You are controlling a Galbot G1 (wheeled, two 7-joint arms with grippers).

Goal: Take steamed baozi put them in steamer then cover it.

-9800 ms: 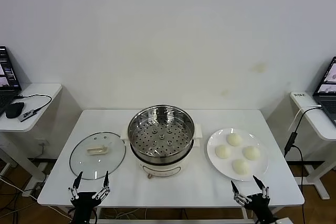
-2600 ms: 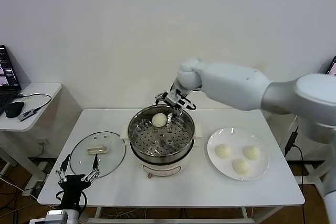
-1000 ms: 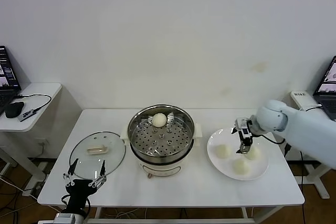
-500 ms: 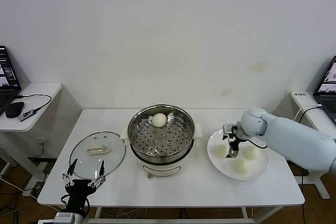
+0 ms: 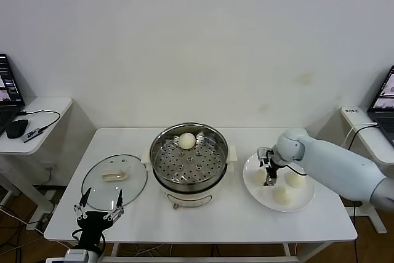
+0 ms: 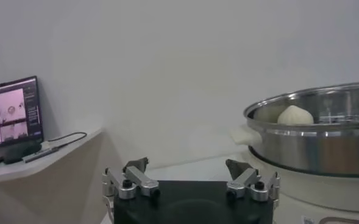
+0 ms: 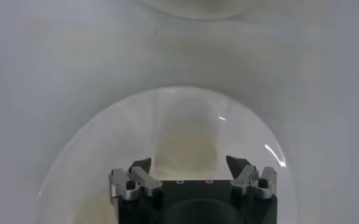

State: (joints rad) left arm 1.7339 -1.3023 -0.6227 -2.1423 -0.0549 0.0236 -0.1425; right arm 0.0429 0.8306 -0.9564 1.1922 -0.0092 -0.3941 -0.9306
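Now right gripper (image 5: 267, 173) straddles baozi (image 5: 261, 176) on plate (image 5: 301, 201); left gripper (image 5: 98, 209) parked.

One cream-white baozi (image 5: 186, 140) at far side of perforated tray inside open steel steamer (image 5: 189, 163), mid-worktop. Three more baozi (image 5: 282, 194) lying right of it. Clear glass cover (image 5: 114, 182), cream handle up, flat to left.

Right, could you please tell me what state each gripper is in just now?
Left gripper: open, empty, by the cover.
Right gripper: down on a steamed baozi on the plate; not gripping it yet.
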